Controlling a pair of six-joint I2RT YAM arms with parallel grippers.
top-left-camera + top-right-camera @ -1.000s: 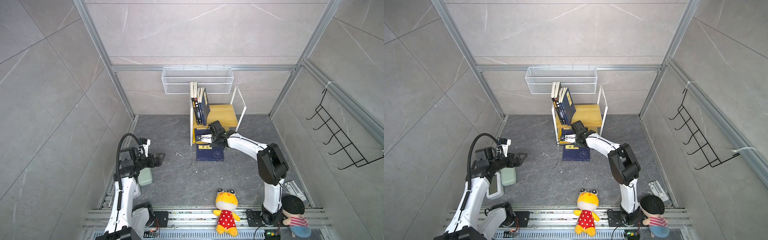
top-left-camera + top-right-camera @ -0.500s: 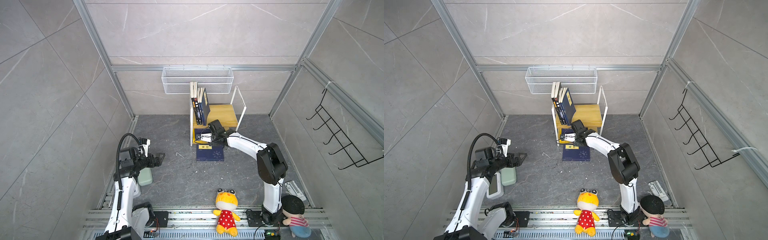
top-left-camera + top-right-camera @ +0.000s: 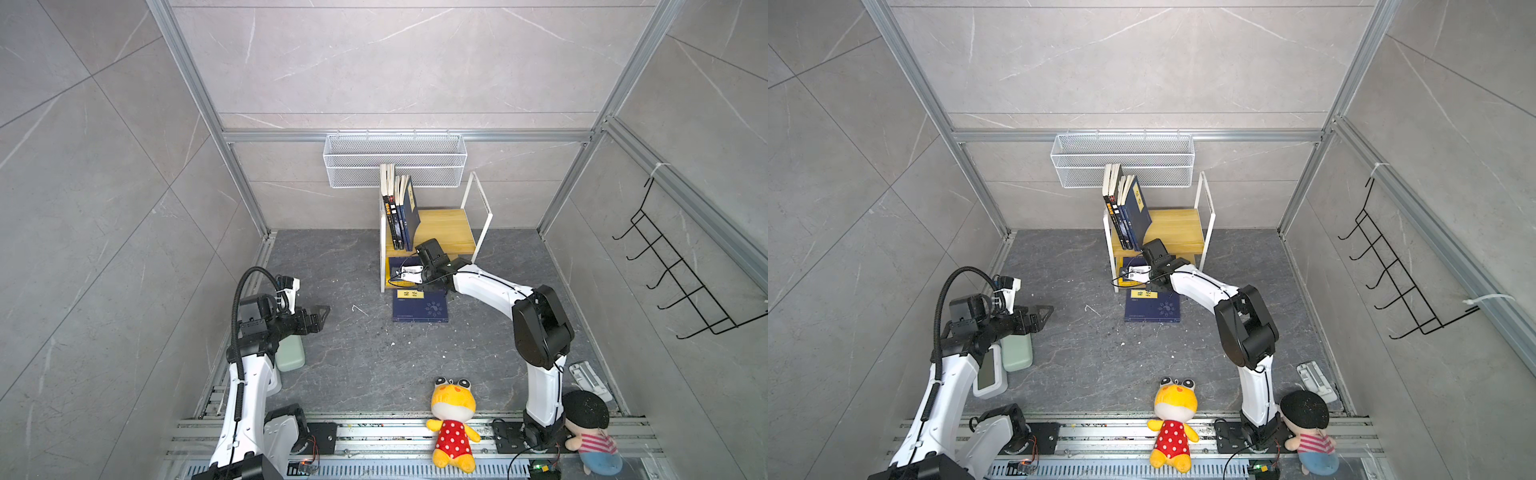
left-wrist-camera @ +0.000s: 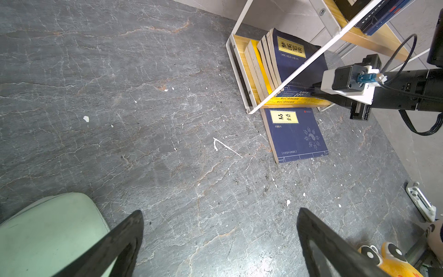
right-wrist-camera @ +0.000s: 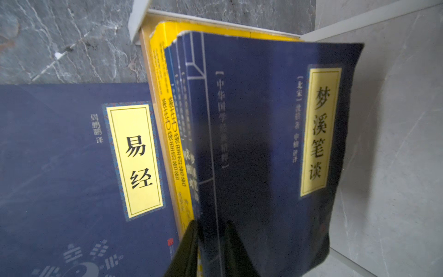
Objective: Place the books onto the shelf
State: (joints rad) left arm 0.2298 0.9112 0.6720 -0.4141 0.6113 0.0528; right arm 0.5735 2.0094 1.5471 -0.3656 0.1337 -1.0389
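The shelf [image 3: 449,226] [image 3: 1177,226] stands against the back wall. Several books [image 3: 399,208] [image 3: 1127,208] lean upright at the left end of its top board. On the lower board a yellow book [image 5: 167,108] and several navy books [image 4: 275,62] stand leaning. My right gripper [image 5: 212,223] [image 3: 395,276] reaches into that lower tier and is shut on the spine edge of the outermost navy book [image 5: 263,132], one finger on each side. Another navy book [image 3: 419,307] [image 4: 297,134] lies flat on the floor before the shelf. My left gripper [image 4: 219,212] [image 3: 322,313] hangs open and empty at the left.
A white wire basket [image 3: 395,160] hangs on the back wall above the shelf, and a black hook rack [image 3: 673,282] on the right wall. Two plush toys [image 3: 453,419] [image 3: 590,428] lie at the front edge. A pale green pad [image 3: 289,353] sits under the left arm.
The right gripper's jaws have narrowed onto the navy book in the lower tier. Both arms have stayed nearly where they were.
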